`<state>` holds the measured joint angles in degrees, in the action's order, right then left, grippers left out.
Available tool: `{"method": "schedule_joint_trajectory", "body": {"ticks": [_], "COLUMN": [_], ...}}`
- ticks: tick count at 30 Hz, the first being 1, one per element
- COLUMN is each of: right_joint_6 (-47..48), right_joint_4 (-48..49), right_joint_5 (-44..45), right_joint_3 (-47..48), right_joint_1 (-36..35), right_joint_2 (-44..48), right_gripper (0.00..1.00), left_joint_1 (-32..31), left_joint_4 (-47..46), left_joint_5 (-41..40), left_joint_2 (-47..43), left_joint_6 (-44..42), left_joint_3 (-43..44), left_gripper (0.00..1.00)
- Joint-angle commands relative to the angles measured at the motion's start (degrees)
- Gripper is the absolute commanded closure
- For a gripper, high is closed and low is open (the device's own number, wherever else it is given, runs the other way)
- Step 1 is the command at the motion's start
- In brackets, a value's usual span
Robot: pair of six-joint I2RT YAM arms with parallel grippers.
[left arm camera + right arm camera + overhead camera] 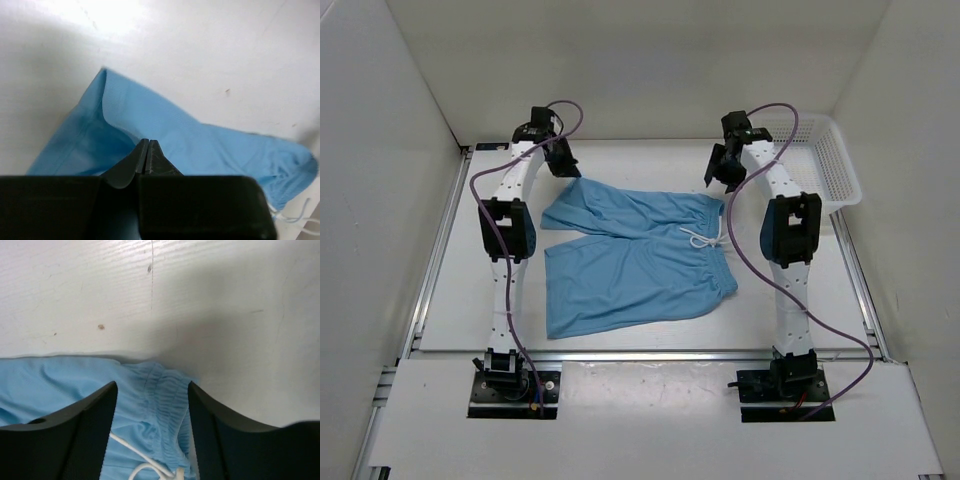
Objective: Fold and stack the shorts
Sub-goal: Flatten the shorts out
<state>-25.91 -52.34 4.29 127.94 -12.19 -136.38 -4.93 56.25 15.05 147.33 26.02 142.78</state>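
We see one pair of light blue shorts (630,255) spread out on a white table (460,290). They lie to the left of a white mesh basket (820,160) and nearer to the arm bases than it is. The fabric is thin and slightly creased. The gathered elastic waistband (723,255) is the end closest to the basket, and a white drawstring (703,238) lies in a loose knot just inside it. The two legs point away from the basket and split in a narrow V. The leg on the basket's far-wall side looks shorter and angled.

The right gripper (152,386) hangs just left of the basket, above the waistband corner nearest it. Its two black fingers are spread apart, with the ruffled band showing between them.

The left gripper (148,144) is well away from the basket, over the hem end of the shorter leg. Its fingers are pressed together at the tips against the blue cloth, which creases toward them. Some fabric is pinched between them
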Motion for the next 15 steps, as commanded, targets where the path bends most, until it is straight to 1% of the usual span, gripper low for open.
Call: {"method": "schedule_joint_trajectory", "body": {"ticks": [1,4,9,11,12,15], "right_joint_6": [0.51,1.04,2.79,3.41,4.02,4.03], "right_joint_4": [-1.01,-1.01,-1.01,-0.4,-0.4,1.18], "right_joint_5": [-0.95,-0.96,-1.48,-2.09,-2.1,-3.59], "right_joint_3": [3.28,3.28,-0.14,-1.28,-2.68,-5.67], "right_joint_1": [0.23,0.23,0.23,0.23,0.23,0.23], "right_joint_2": [-2.49,-3.11,-3.11,-2.4,-1.79,-0.39], "right_gripper": [0.4,0.41,0.33,0.33,0.34,0.43], "left_joint_1": [0.53,0.53,1.59,2.12,2.12,2.73], "left_joint_4": [-4.91,-6.32,-8.44,-9.05,-9.05,-9.05], "left_joint_5": [1.3,1.91,2.96,3.49,3.5,3.5], "left_joint_2": [-4.77,-3.27,-1.52,-0.82,-0.81,-0.81], "left_joint_6": [3.58,5.09,7.2,7.82,7.82,8.34], "left_joint_3": [4.6,6.88,8.48,8.48,8.48,8.48], "left_gripper": [0.89,0.89,0.89,0.89,0.89,0.89]}}
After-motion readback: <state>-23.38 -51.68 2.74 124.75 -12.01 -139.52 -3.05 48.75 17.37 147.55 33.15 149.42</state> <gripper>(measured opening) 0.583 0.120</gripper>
